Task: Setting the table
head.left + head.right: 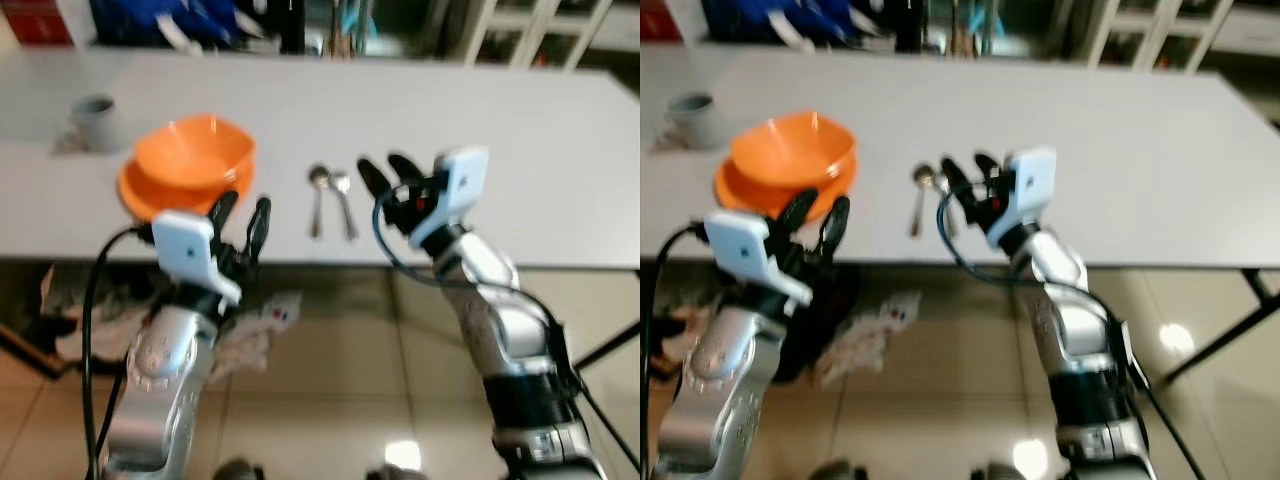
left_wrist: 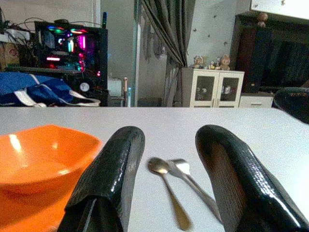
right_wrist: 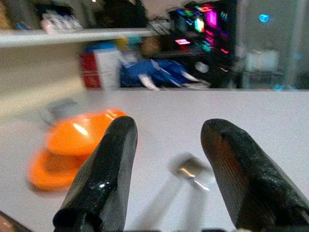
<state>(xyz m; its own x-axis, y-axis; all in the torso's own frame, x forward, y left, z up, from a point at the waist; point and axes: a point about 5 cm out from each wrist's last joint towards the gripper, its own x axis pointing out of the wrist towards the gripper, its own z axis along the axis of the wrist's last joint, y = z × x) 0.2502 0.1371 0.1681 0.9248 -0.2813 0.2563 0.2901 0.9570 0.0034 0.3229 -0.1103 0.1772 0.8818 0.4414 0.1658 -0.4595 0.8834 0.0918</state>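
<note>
A grey mug stands at the far left of the white bench, close to the orange bowl and plate. To its right, near the bench's front edge, an orange bowl sits on an orange plate. The left tool hovers at the near edge of the bench, just beside the plate's right rim, with its two black fingers spread apart and nothing between them; in the left wrist view they frame the spoons ahead. Right of the bowl, two metal spoons lie side by side on the bench, bowls pointing to the far side and handles toward the near edge, the bowls close together and the handles angled slightly apart. Just to the right of the spoons the right tool hangs over the bench, its fingers likewise apart and empty, pointing left toward the spoons; its wrist view is blurred, showing a spoon bowl between the fingers and the orange bowl beyond. On the tiled floor under the bench's near edge lie some crumpled cloths. Past the far edge of the bench are blue fabric, a lit computer case and a white cabinet.
</note>
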